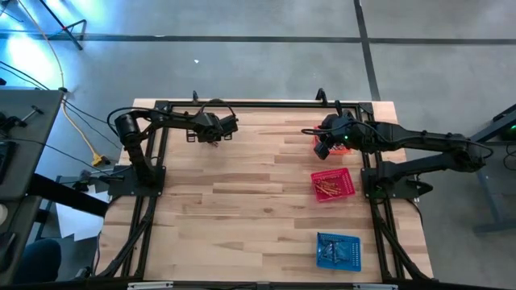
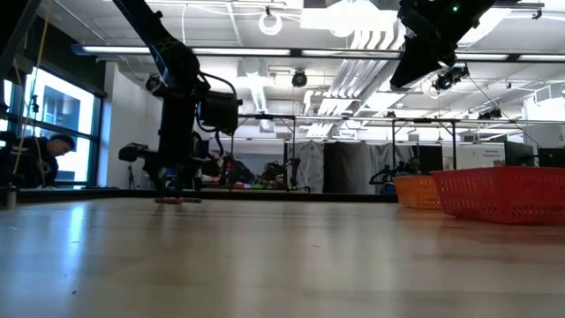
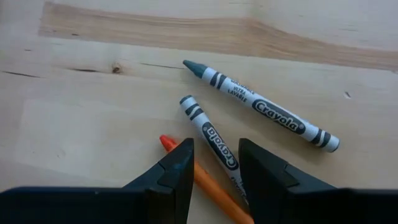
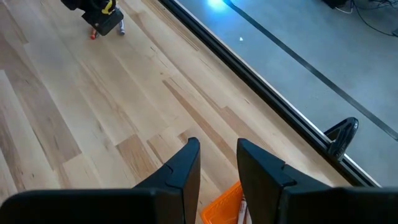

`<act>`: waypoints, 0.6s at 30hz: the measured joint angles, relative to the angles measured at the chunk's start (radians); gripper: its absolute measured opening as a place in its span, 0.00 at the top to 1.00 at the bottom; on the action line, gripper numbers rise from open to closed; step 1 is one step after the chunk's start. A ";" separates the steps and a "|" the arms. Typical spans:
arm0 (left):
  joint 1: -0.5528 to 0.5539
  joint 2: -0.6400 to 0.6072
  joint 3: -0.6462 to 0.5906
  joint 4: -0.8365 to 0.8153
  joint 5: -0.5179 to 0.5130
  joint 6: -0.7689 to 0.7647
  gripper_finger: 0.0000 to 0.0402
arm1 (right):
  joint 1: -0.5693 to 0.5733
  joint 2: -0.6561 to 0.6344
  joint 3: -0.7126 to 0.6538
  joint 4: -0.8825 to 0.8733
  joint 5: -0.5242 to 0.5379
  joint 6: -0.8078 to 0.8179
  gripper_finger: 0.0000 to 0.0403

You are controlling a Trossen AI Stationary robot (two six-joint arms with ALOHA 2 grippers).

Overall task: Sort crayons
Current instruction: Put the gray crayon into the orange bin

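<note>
Three crayons lie flat on the wooden table in the left wrist view: a blue-grey one (image 3: pixel 264 107), a second grey one (image 3: pixel 208 134) and an orange one (image 3: pixel 205 185). My left gripper (image 3: pixel 216 146) is low over the table's far left (image 1: pixel 213 135), pointing steeply down and open. The second grey crayon and the orange crayon run into the gap between its fingers. My right gripper (image 4: pixel 219 155) hangs open and empty, high above the orange basket (image 4: pixel 224 208) at the far right (image 1: pixel 324 145). My left gripper comes from above with its fingers on either side of the orange crayon's shaft (image 3: pixel 198 177) and the grey crayon's lower half (image 3: pixel 229 163). Both crayons lie on the table. Whether the fingers touch them I cannot tell.
A red basket (image 1: pixel 333 184) holding several crayons stands at the right, and a blue basket (image 1: pixel 339 250) sits nearer the front right. A black frame rail (image 1: pixel 266 105) borders the far edge. Bare wood spans the middle of the table (image 1: pixel 242 209).
</note>
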 joint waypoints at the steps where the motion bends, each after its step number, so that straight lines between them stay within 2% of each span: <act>1: 0.000 0.000 0.000 0.000 0.000 0.000 0.72 | 0.000 0.000 0.000 0.000 0.000 0.000 0.76; 15: 0.010 0.063 0.004 0.017 -0.011 0.001 0.72 | 0.000 0.000 0.000 0.000 0.000 0.000 0.76; 18: 0.009 0.066 0.003 0.017 -0.018 0.011 0.75 | 0.000 0.000 0.000 0.000 0.000 0.000 0.76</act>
